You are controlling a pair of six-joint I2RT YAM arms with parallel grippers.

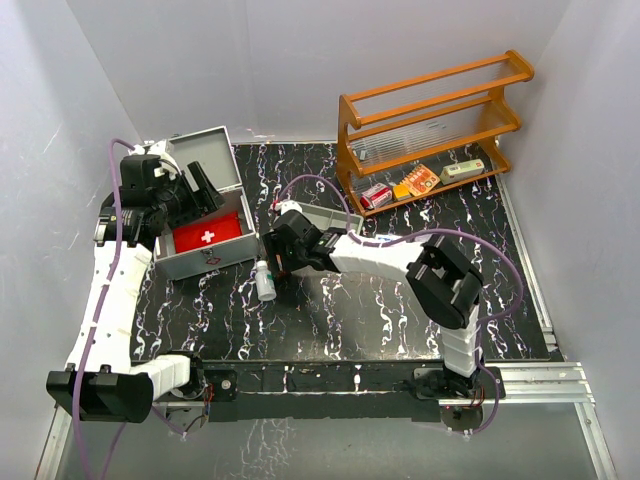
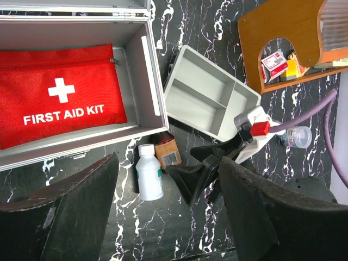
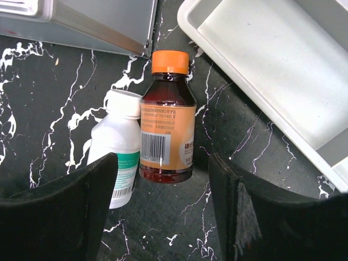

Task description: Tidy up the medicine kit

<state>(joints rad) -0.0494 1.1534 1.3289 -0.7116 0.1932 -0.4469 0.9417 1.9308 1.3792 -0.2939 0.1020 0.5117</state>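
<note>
Right claw (image 3: 163,163) wide, empty, over amber bottle (image 3: 167,125) | left claw (image 2: 168,163) wide, empty | medicine kit (image 1: 180,265) open, desk (image 1: 400,310) far-left corner | we judge it rigid, heavy, slick: grip wall rim.

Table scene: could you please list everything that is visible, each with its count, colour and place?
medicine kit: one, silver-grey, lid open, back left of the table
pouch: one, red, marked FIRST AID KIT, inside the medicine kit
divided tray: one, grey, right of the kit
white bottle: one, white, lying in front of the kit
amber bottle: one, brown with an orange cap, lying against the white bottle
shelf: one, wooden, back right
small packs: at least three, mixed colours, bottom shelf
table: one, black marbled
left gripper: open, above the kit's front edge
right gripper: open, astride the amber bottle
</note>
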